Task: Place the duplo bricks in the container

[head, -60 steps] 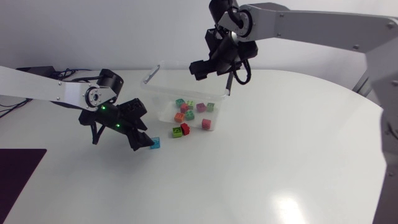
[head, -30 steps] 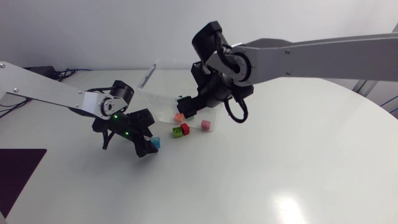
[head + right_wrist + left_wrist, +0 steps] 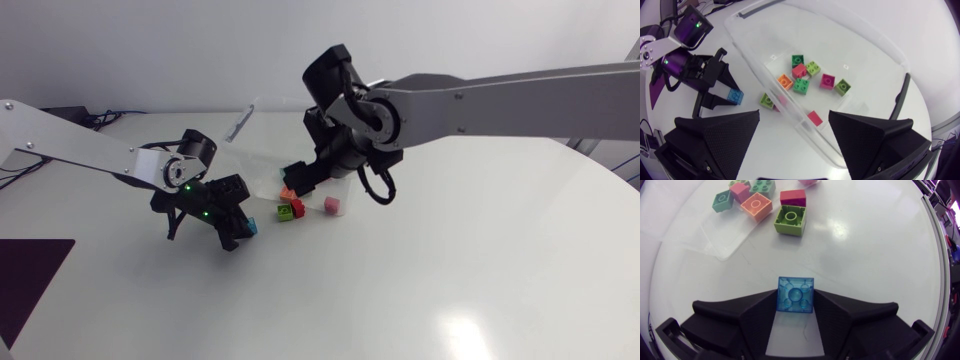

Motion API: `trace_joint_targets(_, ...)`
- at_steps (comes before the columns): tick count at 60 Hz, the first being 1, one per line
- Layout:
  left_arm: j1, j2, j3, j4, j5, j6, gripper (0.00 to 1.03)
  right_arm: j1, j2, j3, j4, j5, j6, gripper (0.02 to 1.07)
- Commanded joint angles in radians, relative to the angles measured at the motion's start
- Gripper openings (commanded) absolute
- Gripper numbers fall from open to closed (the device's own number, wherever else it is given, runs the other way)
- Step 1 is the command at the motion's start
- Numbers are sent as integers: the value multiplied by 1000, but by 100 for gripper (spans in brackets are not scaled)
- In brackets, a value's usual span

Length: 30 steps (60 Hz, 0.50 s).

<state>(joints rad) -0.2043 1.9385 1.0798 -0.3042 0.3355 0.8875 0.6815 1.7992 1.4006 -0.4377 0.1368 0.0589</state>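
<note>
A translucent blue brick [image 3: 796, 294] lies on the white table, and my left gripper [image 3: 795, 301] is shut on it, one finger against each side. In the head view this gripper [image 3: 237, 230] and the blue brick [image 3: 251, 227] sit left of the clear container [image 3: 262, 160]. Inside the container [image 3: 758, 74] lie several bricks, among them an orange one [image 3: 785, 81] and a magenta one [image 3: 827, 80]. A lime brick [image 3: 790, 220] and a red brick [image 3: 792, 197] lie outside, by its wall. My right gripper [image 3: 794, 117] hangs open over the container, with nothing between its fingers.
A pink brick [image 3: 332, 206] lies inside the container at its near wall, right of the lime and red pair. The container's grey latch handle is at its back left. The dark mat [image 3: 25, 275] lies at the front left.
My left gripper has slid right and closed on the blue brick. My right arm has come down and leftward from above the container's back edge to low over it.
</note>
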Motion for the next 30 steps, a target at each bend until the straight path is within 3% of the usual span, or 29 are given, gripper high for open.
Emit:
trace_joint_targets(1, -9, 22, 6, 5, 2, 10, 42, -22, -32, 74, -18, 17, -27, 102)
trace_joint_targets(17, -15, 17, 2, 5, 0, -1, 42, -83, -44, 229, -82, 15, -42, 102)
trace_joint_targets(30, -15, 14, -1, 5, 0, -1, 42, -74, -207, 130, -88, 15, -13, 102)
